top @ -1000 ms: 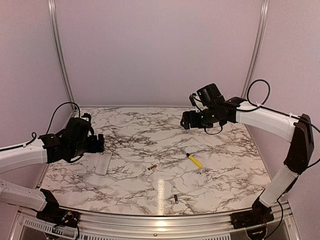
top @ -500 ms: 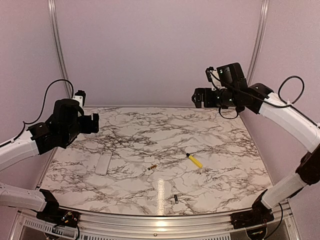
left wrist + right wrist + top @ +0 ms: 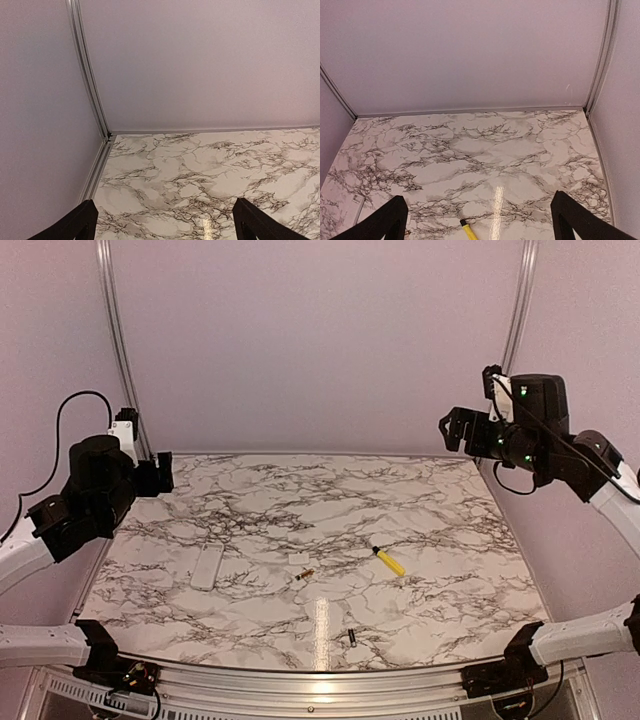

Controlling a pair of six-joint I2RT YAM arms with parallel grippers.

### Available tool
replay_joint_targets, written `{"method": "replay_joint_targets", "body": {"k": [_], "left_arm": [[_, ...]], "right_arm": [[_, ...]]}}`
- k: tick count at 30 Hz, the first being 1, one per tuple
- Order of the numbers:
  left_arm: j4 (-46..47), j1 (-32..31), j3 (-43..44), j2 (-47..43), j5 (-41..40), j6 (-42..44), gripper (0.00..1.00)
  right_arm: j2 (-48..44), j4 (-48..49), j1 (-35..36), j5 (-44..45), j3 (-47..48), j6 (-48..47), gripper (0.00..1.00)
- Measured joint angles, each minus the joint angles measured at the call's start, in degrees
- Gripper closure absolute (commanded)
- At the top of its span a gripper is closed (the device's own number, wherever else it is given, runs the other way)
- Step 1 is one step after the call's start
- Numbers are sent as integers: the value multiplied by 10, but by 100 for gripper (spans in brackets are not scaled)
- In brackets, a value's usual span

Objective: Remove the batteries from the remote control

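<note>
1. 2 tiny dark cylinder batteries w/ brassy ends lie loose on the marble-pattern table (image 3: 450,540): 1 (image 3: 305,574) near the middle, the other (image 3: 352,637) by the front edge, well apart.
2. The small flat white plastic remote control (image 3: 207,566) lies left of both, touching neither. Its recess is too small to read.
3. A small white piece (image 3: 298,559), poss. the cover, sits just beside the 1st cell. The yellow-handled, black-tipped tool (image 3: 389,561) lies further right.
4. The left gripper (image 3: 164,200) hangs high at the far-left corner, jaws spread wide, nothing between. The right gripper (image 3: 477,195) is the same at far right. Both are well apart from remote and cells.
5. Step, as I judge it: unloading looks done, since both cells are out. The next move prob. needs only parking the arms, or at most a check of the recess.
</note>
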Motion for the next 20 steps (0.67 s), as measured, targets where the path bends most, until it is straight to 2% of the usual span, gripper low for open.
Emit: {"method": "replay_joint_targets", "body": {"k": [8,20], "left_arm": [[-2,0,-34,-25,-5,-18,1],[-7,0,-50,-59,-5,-31,1]], "right_arm": [[-71,23,0,9,-81,21,2],[-85,50,0,12,-95,42,2]]}}
